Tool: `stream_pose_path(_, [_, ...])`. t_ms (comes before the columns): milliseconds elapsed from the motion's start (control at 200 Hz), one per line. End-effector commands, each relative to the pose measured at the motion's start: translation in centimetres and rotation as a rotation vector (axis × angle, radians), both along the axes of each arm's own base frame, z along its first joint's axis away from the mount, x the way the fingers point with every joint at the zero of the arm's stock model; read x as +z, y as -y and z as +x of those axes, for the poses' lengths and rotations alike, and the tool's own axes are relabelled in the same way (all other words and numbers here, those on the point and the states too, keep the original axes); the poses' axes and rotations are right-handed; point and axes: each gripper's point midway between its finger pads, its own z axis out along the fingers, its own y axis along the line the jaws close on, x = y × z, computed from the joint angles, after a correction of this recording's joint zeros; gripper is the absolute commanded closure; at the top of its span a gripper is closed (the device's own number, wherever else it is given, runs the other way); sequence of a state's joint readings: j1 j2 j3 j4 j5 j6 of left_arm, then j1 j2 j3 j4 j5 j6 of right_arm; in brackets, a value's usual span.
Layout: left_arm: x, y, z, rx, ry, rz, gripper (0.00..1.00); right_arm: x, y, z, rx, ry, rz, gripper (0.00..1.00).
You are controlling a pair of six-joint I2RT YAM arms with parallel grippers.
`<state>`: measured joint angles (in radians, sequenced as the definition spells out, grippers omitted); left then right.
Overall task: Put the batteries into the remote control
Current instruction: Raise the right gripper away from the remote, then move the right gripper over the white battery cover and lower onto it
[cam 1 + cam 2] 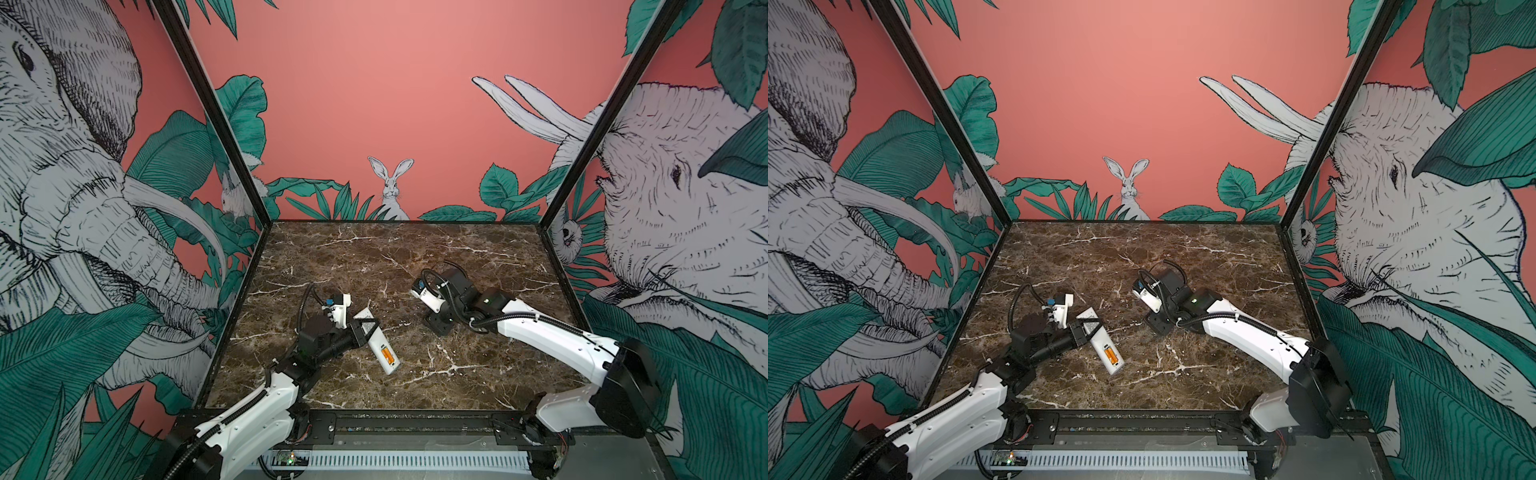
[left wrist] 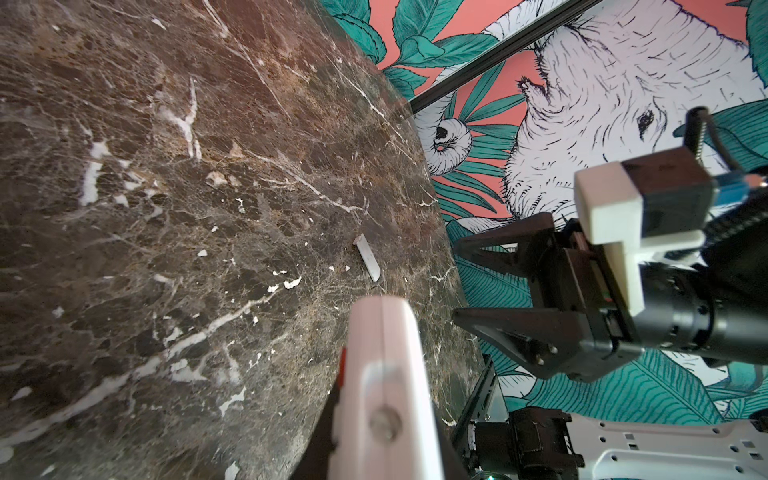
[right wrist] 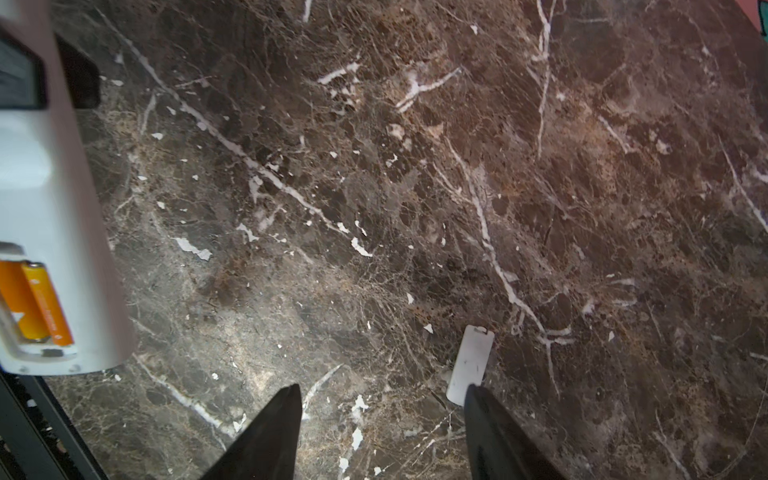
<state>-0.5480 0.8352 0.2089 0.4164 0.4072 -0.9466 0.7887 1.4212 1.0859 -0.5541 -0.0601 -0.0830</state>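
Two grippers show in both top views. Of these, the left gripper (image 1: 367, 327) is closed tight on the remote control (image 1: 375, 345), its jaws pinching the white body across its width on the half toward 11 o'clock. The remote runs from 11 to 5 o'clock, back side up, just toward 7 o'clock from the middle of the marble table (image 1: 374, 257). Whether it rests on the marble or is lifted off it I cannot tell. Near its 5 o'clock end the compartment stands uncovered, and the batteries (image 1: 387, 355), both orange, lie in it side by side along the remote's length. At about 2 o'clock from the remote, apart from it, the right gripper (image 3: 382, 388) points down at the table with its jaws spread wide and nothing between them. In the right wrist view a small white battery cover (image 3: 471, 363) lies flat on the marble, one end just beside one black fingertip; whether they touch I cannot tell.
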Motion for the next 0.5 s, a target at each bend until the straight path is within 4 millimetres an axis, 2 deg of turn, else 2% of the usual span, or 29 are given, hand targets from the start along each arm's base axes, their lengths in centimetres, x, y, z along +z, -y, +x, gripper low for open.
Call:
stream_pose_path(0, [2.1,0.2,0.4,0.000,0.060,-0.026,1.00,0.4,0.2,0.7,-0.043,-0.030,0.018,0.34])
stream_pose_path(495, [2.2,0.3,0.5,-0.010,0.077,-0.009,1.00,-3.0,2.6,3.4,-0.154,-0.155,-0.040,0.33])
